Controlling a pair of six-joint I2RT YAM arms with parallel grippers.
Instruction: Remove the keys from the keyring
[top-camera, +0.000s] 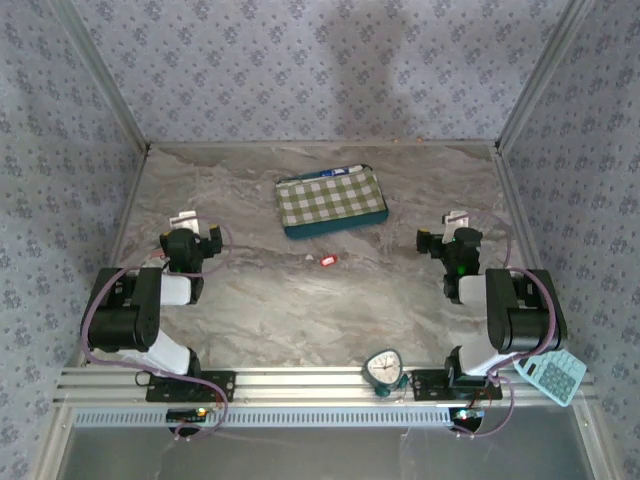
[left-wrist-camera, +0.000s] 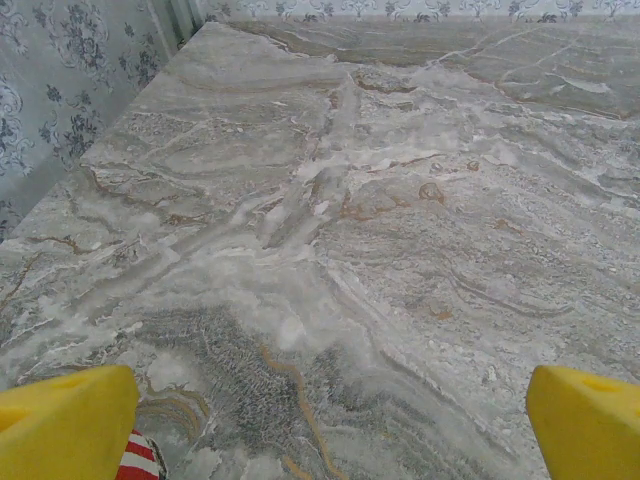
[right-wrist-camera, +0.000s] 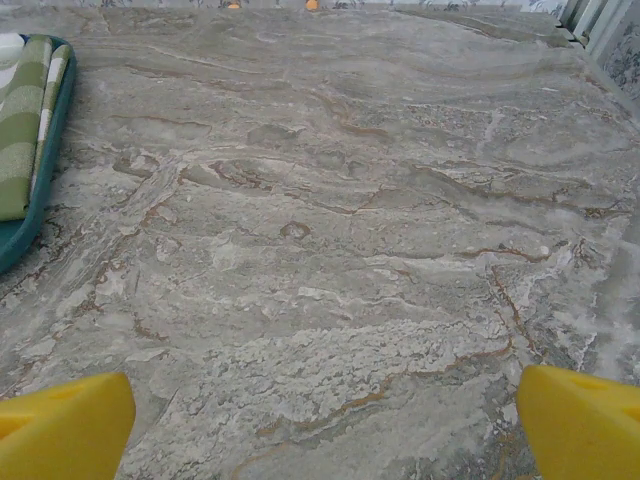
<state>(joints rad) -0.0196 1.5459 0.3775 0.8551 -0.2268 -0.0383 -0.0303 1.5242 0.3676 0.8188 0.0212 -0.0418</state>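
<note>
**Top view.** Two arms stand at the near edge of a marble-patterned table (top-camera: 300, 310). The left gripper (top-camera: 184, 220) and the right gripper (top-camera: 456, 222) hang over the tabletop at opposite sides, well apart. How far their jaws are spread is too small to read here. The keyring (top-camera: 328, 261), seen as a small red item, lies on the table between the two arms, near the front edge of a green checked pouch (top-camera: 332, 203). Single keys cannot be made out. A small clock (top-camera: 383, 369) and a teal calculator (top-camera: 551, 376) sit at the near rail by the right arm's base.

**Left wrist view.** The left gripper (left-wrist-camera: 325, 430) has its yellow fingers (left-wrist-camera: 65, 425) at opposite bottom corners, spread wide over marble and holding nothing. A red-and-white striped object (left-wrist-camera: 140, 460) at the bottom edge, beside one finger, cannot be identified.

**Right wrist view.** The right gripper (right-wrist-camera: 320, 430) has its yellow fingers (right-wrist-camera: 60, 430) equally wide apart and empty. The pouch's edge (right-wrist-camera: 25, 130) lies at far left.
</note>
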